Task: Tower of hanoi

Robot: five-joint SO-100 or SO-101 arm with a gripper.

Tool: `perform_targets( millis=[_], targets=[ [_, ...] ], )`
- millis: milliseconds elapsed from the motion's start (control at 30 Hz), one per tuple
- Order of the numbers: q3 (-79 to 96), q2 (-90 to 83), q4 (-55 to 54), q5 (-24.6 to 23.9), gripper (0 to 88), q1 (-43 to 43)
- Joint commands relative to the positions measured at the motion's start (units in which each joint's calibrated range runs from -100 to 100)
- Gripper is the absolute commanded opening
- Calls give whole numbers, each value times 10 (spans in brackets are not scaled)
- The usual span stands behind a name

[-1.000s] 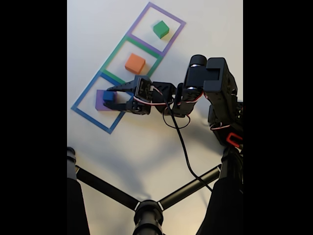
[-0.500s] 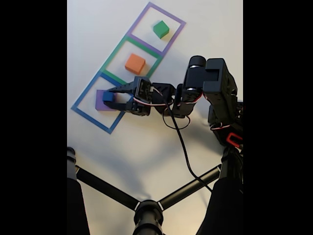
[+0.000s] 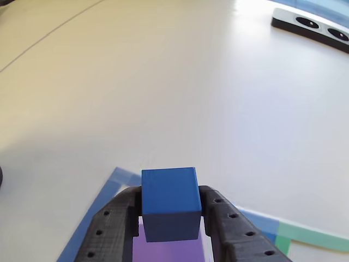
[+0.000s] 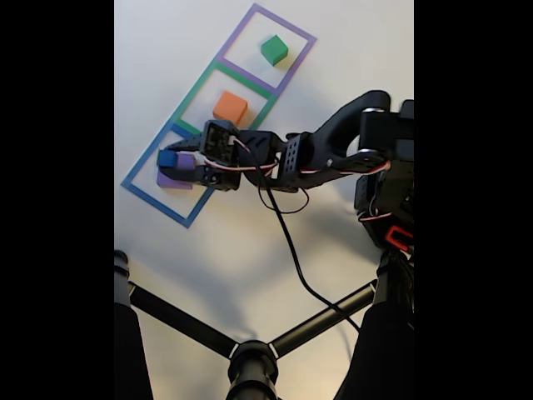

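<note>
Blue cube [image 3: 169,202] — clamped between fingers [image 3: 112,229] — sits above purple block [image 4: 175,177].

Bright, even light is washing the pale matte tabletop [image 4: 250,242] in the fixed view, with black bars flanking the picture at 3 and 9 o'clock and soft grey shadows pooling beneath the black jointed arm [image 4: 333,154]. In the other view, glare is whitening the tabletop toward 1 o'clock, and the surface is bowing with lens distortion toward 11 o'clock. The small blue cube [image 3: 169,203] is staying sharp, its front face sitting in shade.
</note>
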Motion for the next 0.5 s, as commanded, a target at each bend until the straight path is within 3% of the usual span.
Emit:
perform_targets(
  millis=[0, 267, 467],
  targets=[
    [-68, -134, 192, 0, 8, 22],
    [-228, -291, 594, 0, 9, 72],
    [-490, -296, 933, 0, 9, 133]
  ],
)
